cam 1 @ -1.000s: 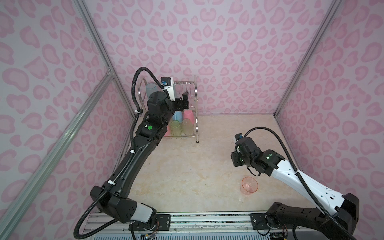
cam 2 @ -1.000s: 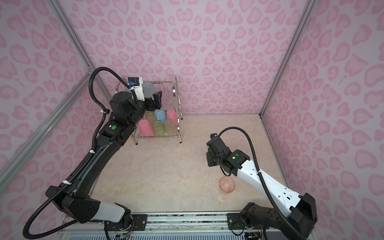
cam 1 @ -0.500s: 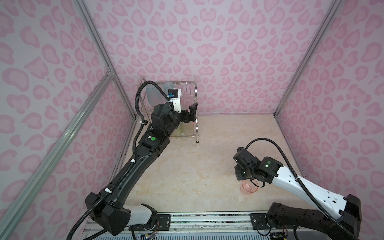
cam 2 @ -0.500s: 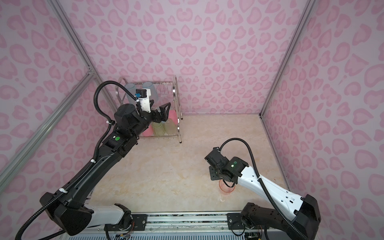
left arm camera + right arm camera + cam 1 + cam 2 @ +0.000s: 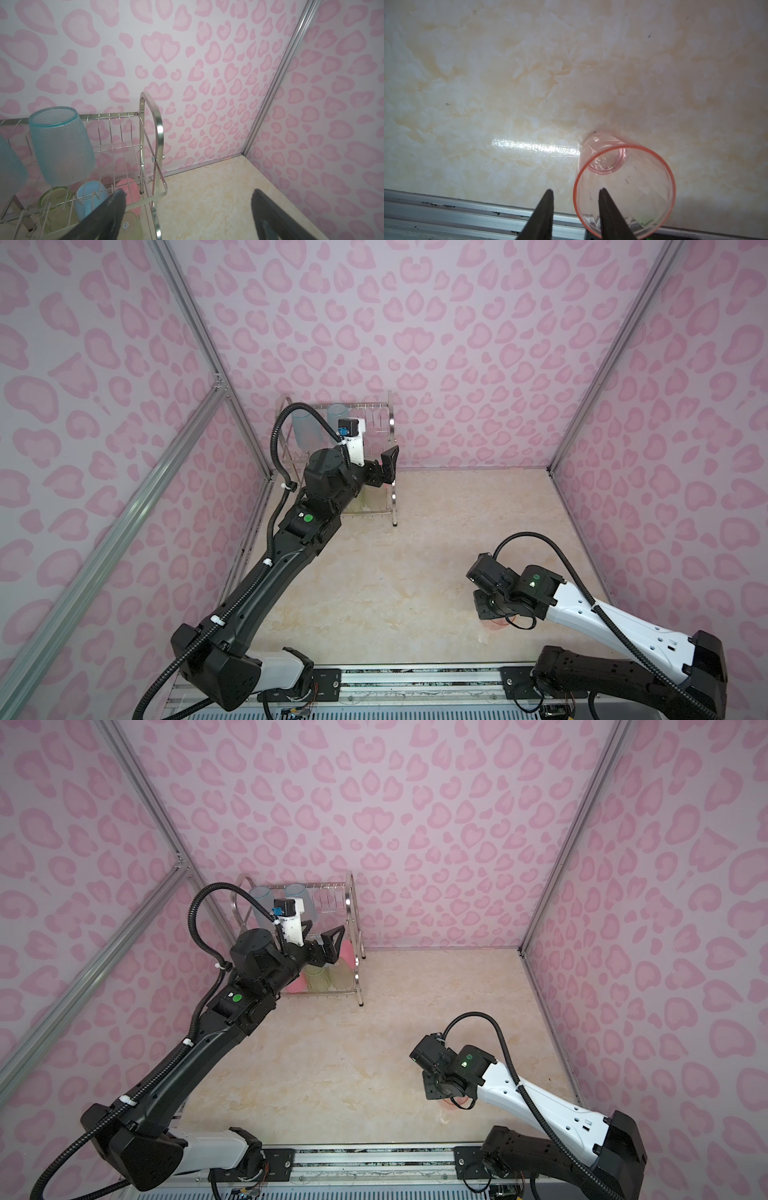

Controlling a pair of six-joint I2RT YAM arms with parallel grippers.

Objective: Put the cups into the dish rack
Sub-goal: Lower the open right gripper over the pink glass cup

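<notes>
**Straddling the peach cup [image 5: 633,182] at lower right, with the dish rack [image 5: 391,423] up at left of centre**

In both top views the dish rack stands against the back wall [image 5: 457,344], left of centre in the upper half. On its upper tier a teal tumbler [image 5: 60,145] sits mouth down, with a second teal tumbler [image 5: 10,166] just beside it. The lower tier holds green cups [image 5: 54,199], a light-blue mug [image 5: 89,195] and a pink cup [image 5: 128,187], packed close together.

The left gripper [image 5: 323,931] hangs just in front of the rack, near its right side frame. Its jaws are spread wide with nothing between them.

At the lower right of both top views the right arm's wrist bends down over the peach cup, and only a sliver [image 5: 498,624] of the cup shows beneath it. The cup stands upright on the marble-look table [image 5: 415,551], near the front rail [image 5: 415,672] and well apart from the rack.

In the right wrist view the right gripper [image 5: 576,190] has one finger inside the cup's mouth and the other outside, with the rim between them. The jaws are partly apart and not clamped, and a gap shows between the outer finger and the rim.
</notes>
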